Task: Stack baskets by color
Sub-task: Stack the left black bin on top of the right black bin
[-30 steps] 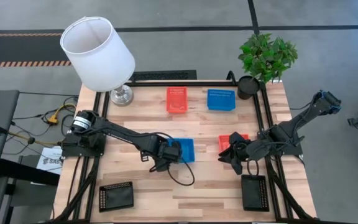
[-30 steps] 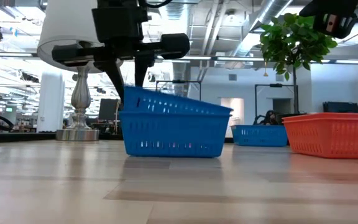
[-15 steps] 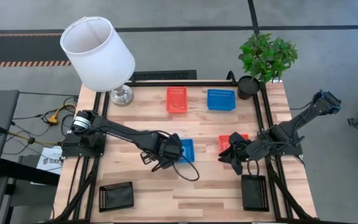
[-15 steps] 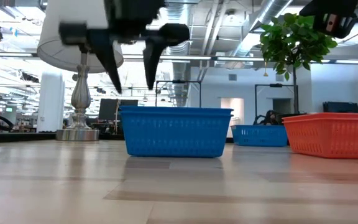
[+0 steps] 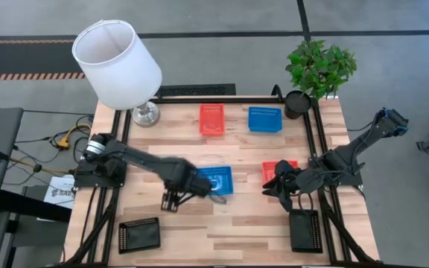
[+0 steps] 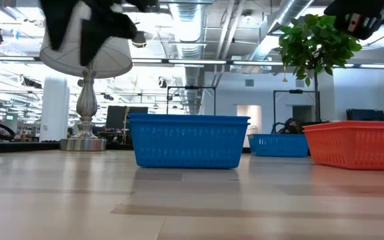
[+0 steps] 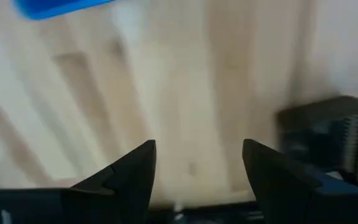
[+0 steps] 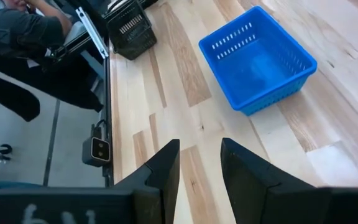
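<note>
Left pincer (image 5: 171,202) withdrawn from blue basket (image 5: 217,179); wood table (image 5: 237,223)

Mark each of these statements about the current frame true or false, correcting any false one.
1. The left gripper is open and holds nothing. True.
2. A black basket sits stacked on the blue basket mid-table. False: both black baskets lie apart near the front edge.
3. A red-orange basket and another blue basket lie side by side at the far end of the table. True.
4. The lamp lies tipped over. False: it stands upright.
</note>
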Controlling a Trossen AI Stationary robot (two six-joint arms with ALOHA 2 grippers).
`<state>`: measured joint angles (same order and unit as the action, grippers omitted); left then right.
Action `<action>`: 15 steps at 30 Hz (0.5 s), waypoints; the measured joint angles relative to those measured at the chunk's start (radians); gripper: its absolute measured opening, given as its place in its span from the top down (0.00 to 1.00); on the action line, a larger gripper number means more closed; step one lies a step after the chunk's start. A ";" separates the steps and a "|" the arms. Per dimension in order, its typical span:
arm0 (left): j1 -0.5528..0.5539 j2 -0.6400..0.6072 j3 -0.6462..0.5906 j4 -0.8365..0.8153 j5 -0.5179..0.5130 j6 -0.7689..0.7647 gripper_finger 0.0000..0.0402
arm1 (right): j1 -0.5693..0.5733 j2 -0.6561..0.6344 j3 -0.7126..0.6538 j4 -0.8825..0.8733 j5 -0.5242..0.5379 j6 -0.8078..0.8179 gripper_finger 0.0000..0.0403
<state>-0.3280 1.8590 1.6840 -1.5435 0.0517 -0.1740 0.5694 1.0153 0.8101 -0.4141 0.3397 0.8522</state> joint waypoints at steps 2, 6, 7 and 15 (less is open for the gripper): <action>-0.054 -0.060 -0.047 0.072 0.018 -0.054 0.44 | 0.000 0.000 0.000 0.000 0.000 -0.016 0.66; -0.178 -0.217 -0.209 0.197 -0.027 -0.251 0.44 | 0.001 0.000 0.000 0.000 0.000 -0.023 0.66; -0.208 -0.253 -0.252 0.239 -0.039 -0.309 0.44 | 0.002 0.000 0.000 -0.001 0.000 -0.023 0.66; -0.362 -0.378 -0.543 0.466 -0.040 -0.586 0.44 | 0.007 0.000 0.000 -0.001 -0.001 -0.039 0.66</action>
<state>-0.6902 1.4815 1.1411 -1.0777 0.0116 -0.7596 0.5762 1.0157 0.8097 -0.4156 0.3389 0.8130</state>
